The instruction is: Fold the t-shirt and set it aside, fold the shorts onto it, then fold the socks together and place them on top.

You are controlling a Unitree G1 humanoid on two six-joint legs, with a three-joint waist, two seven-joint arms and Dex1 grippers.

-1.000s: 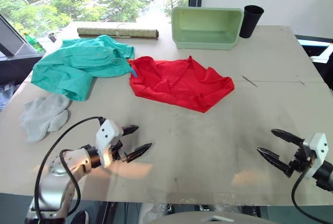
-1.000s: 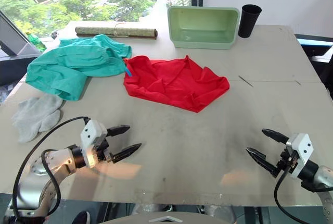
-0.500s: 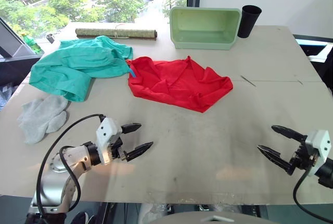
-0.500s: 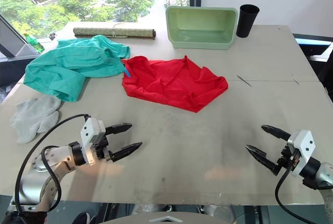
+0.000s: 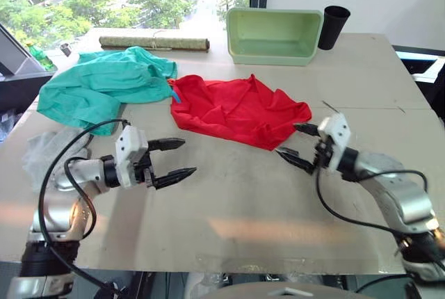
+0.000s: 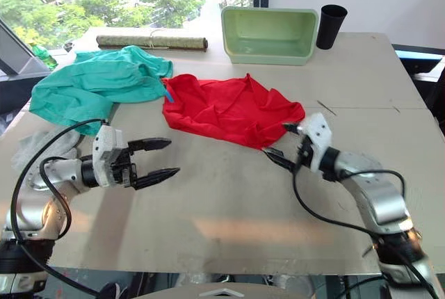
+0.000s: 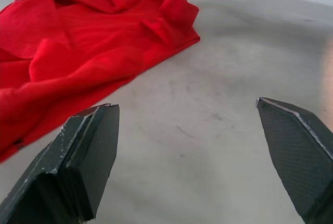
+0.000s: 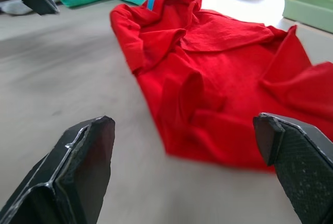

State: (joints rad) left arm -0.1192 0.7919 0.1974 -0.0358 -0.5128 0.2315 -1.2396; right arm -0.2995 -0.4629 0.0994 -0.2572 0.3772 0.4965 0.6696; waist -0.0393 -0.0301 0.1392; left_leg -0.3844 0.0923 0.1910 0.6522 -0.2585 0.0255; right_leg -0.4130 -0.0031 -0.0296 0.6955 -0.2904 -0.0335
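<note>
Beyond the far edge of your grey table (image 5: 361, 83) a window looked out on green trees, and a white wall stood at the far right. You had the t-shirt (image 5: 240, 110) lying crumpled near the middle of the table, its blue neck tag (image 5: 178, 96) at its left edge. Just left of it, touching or nearly so, the shorts (image 5: 104, 90) lay bunched toward the far left. The socks (image 5: 47, 147) sat at the near left edge, partly hidden behind your left arm and its black cable. Your left gripper (image 5: 172, 158) hovered over bare tabletop near and left of the t-shirt, its fingers spread wide and holding nothing. Your right gripper (image 5: 296, 140) was just beside the t-shirt's near right corner, fingers also wide apart and empty, with the red cloth lying ahead of them in the right wrist view. Along the far edge you had a rolled mat (image 5: 154, 42) on the left, a pale green tub (image 5: 275, 33) in the middle and a black cup (image 5: 334, 26) just right of the tub.
</note>
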